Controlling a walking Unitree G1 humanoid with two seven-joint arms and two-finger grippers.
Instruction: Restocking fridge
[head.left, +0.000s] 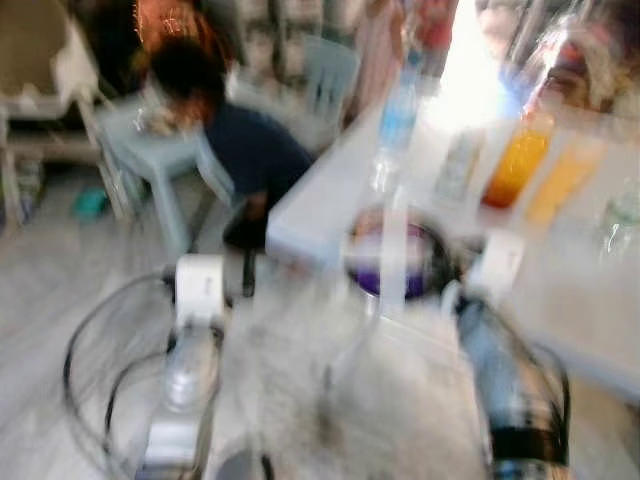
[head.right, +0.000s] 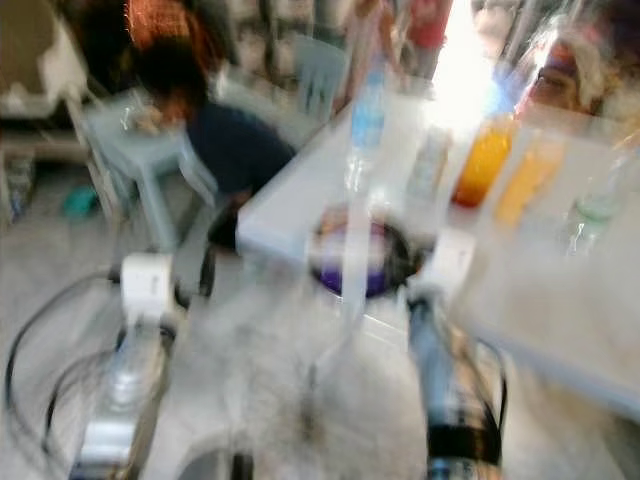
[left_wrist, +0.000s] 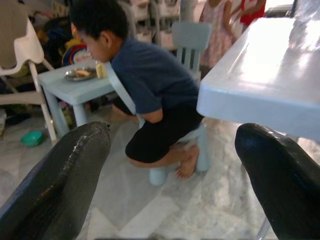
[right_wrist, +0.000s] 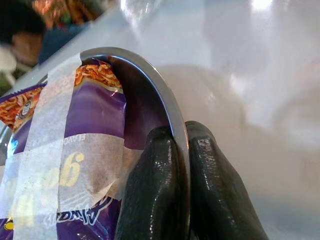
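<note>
Currently my right gripper (right_wrist: 172, 150) is clamped on the thin metal rim of a bowl (right_wrist: 165, 100), one finger inside and one outside, so I judge the step in hand to be the carrying of a stock item from the white table (left_wrist: 260, 85). The bowl holds a purple noodle packet (right_wrist: 85, 130) strapped across with strips of pale tape; in the blurred head views the bowl is held near the table's near edge, just ahead of my right arm. My left gripper (left_wrist: 172, 170) hangs with fingers wide apart, holding nothing, out over the floor beside the table's corner. No fridge can be made out, so I judge the task early: next the bowl must be carried level, rim grip kept firm, since a one-sided pinch may let it tip. The left gripper could support the far side. Obstacles: behind the bowl stand a clear water bottle (head.left: 397, 120) and an orange drink bottle (head.left: 517, 160), near enough to knock on a careless move. To my left a person (left_wrist: 150, 85) crouches on a low stool at a small blue table (left_wrist: 75, 90), so any turn that way needs care. Head views are too smeared for finer detail.
</note>
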